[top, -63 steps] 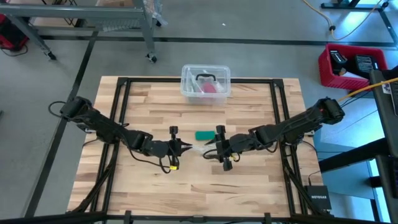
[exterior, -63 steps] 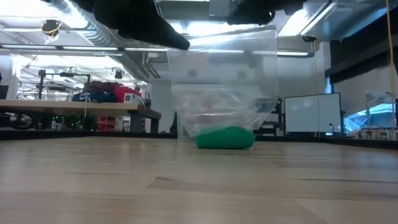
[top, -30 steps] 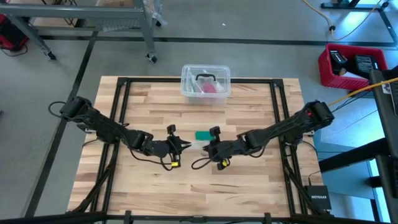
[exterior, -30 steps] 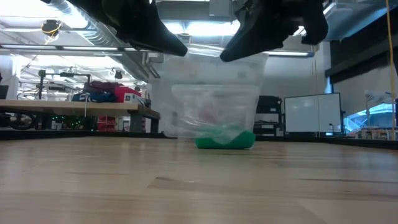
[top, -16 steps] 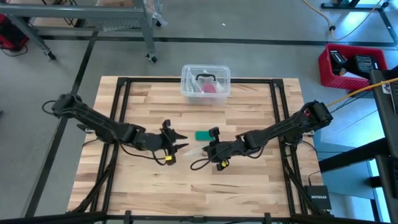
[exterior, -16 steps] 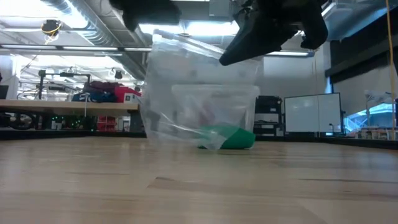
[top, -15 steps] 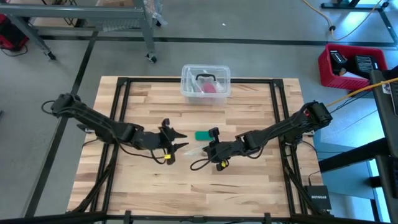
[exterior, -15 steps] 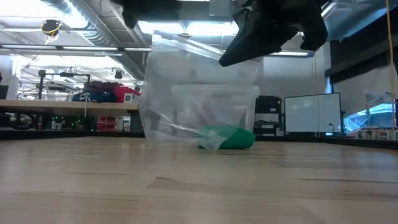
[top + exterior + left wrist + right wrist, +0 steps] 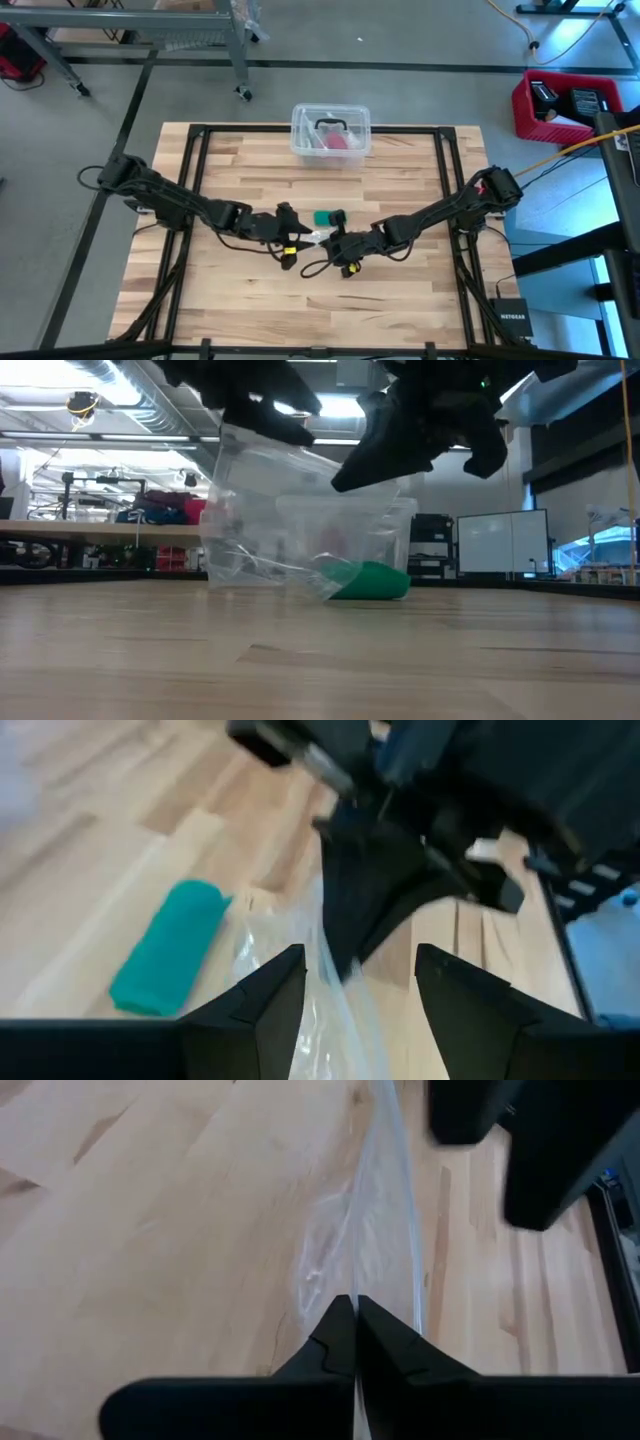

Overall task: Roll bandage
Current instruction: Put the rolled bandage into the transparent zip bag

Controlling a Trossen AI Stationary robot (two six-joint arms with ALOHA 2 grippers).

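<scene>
While the right arm holds a clear bag mid-table, the rolled bandage lies loose just past it.

Small teal-green wad of soft fabric, the bandage (image 9: pixel 327 217), rests on the wooden slat table (image 9: pixel 400 290), on the clear plastic tub's (image 9: pixel 331 133) side of the two grippers, roughly between them, long axis across the table. Thin clear plastic bag (image 9: pixel 262 520) hangs just beside it, mouth edge up. Right gripper (image 9: pixel 354 1342): fingers pressed together on the bag's edge. Left gripper (image 9: pixel 352 982): fingers spread apart, bag film passing between them, not pinching. From the left gripper the bandage is near, off to one side. My guess: neither arm clearly nearer; the left has the free jaws.
</scene>
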